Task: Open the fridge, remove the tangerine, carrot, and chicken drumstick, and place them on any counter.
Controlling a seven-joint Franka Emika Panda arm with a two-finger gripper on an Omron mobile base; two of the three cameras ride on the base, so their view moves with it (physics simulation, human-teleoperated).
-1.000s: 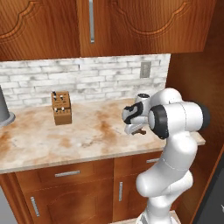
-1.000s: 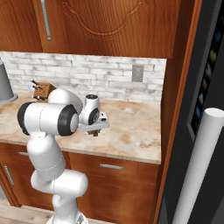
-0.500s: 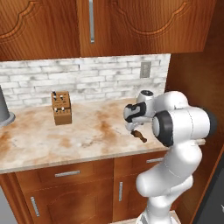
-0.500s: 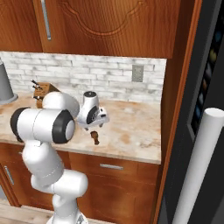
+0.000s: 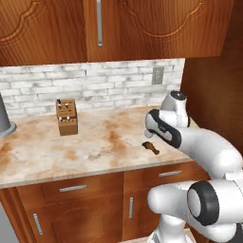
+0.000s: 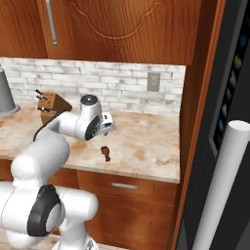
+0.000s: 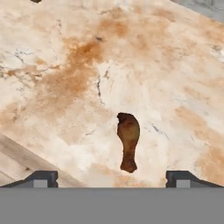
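Labels and writing: none legible on any item; the fridge [image 6: 229, 122] carries a vertical black strip of small coloured icons, too small to make out.

Left to right, left base view:
- Grey cylindrical vessel [image 5: 4, 118], cut off at the left edge, standing on the counter [image 5: 42, 156].
- Wooden knife block [image 5: 66, 117], upright, dark handles protruding, near the brick backsplash.
- Chicken drumstick [image 5: 151, 146]: dark brown, thick rounded end tapering to a thin bone end; lying flat on the beige marbled counter near its front edge, touching nothing else.
- Gripper [image 7: 112, 177]: fingers spread wide apart, holding nothing, hovering well above the counter.
- Wall outlet [image 5: 157, 75] on the backsplash.
- Fridge: dark charcoal, pale bar handle, at the right in the right base view.
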